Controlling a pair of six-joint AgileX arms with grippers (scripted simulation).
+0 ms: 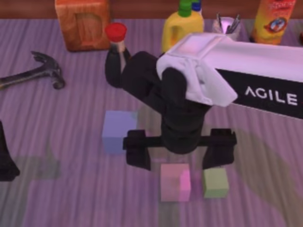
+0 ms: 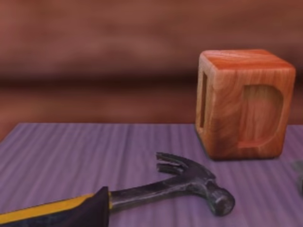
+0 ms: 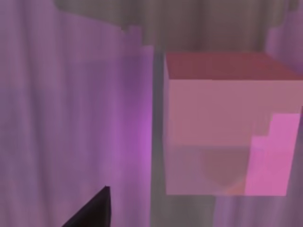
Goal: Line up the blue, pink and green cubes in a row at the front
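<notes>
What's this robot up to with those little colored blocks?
It is lining up three cubes near the front of the purple table. The right gripper hovers wide open just behind the pink cube, which sits on the table beside the green cube. The blue cube lies farther back and to the left, not yet in the row. The left arm waits at the table's left edge, near a hammer.

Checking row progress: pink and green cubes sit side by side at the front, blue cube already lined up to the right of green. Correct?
Not quite. The top view shows the blue cube behind and left of the pink cube, not in line. Pink and the green cube do sit side by side at the front.
</notes>
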